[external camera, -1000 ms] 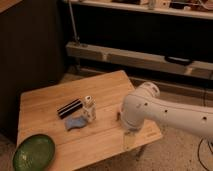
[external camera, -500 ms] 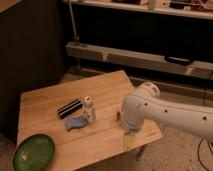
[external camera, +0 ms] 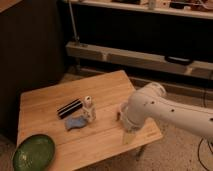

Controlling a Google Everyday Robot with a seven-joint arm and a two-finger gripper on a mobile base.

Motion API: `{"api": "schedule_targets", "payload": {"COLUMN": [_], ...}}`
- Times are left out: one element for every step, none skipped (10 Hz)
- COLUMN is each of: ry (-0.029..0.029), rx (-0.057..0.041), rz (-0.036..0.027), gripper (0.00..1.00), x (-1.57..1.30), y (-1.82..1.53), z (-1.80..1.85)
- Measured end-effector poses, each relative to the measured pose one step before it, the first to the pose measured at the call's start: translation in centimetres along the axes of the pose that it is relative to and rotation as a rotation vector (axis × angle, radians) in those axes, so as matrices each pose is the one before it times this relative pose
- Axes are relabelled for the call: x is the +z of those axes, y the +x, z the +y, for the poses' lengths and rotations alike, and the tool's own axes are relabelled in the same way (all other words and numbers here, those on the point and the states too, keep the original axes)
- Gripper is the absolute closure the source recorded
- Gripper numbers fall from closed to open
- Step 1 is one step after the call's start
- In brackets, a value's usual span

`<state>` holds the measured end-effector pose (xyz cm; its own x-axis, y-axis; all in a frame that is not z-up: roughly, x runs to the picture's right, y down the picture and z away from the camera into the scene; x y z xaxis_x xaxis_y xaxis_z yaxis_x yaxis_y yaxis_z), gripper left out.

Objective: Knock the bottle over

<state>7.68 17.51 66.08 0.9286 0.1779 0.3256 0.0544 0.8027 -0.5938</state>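
The bottle [external camera: 89,108] is small and whitish with a white cap. It stands upright near the middle of the wooden table [external camera: 105,87]. My white arm [external camera: 150,107] reaches in from the right over the table's right part. The gripper [external camera: 120,116] sits at the arm's left end, mostly hidden behind the arm's bulk, about a hand's width to the right of the bottle and apart from it.
A flat black bar [external camera: 69,108] lies just left of the bottle. A blue crumpled thing [external camera: 76,122] lies at the bottle's foot. A green plate [external camera: 33,151] sits at the table's front left corner. Dark shelving stands behind.
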Motion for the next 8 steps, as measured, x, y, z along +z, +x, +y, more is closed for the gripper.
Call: {"api": "schedule_targets", "payload": {"ry": [-0.00782, -0.01928, -0.01563, -0.01240, -0.00977, -0.00550, -0.00681, -0.00748], "rx": [-0.03904, -0.04680, -0.03432, -0.03389, -0.03998, -0.01944, -0.01655, -0.02263], "rz": [-0.07744, -0.04499, -0.01010, -0.00570, -0.00545, -0.00617, -0.00882, -0.01631], "gripper": [0.64, 0.76, 0.86, 0.95, 1.00, 1.00, 1.00, 1.00], "x": [0.201, 0.684, 0.790, 0.750, 0.644, 0.235, 0.205, 0.097], "y": [-1.304, -1.743, -1.241, -1.104, -1.049, -0.287, -0.215, -0.181], "z": [-0.626, -0.882, -0.788, -0.940, -1.315, -1.462, -1.405, -2.665]}}
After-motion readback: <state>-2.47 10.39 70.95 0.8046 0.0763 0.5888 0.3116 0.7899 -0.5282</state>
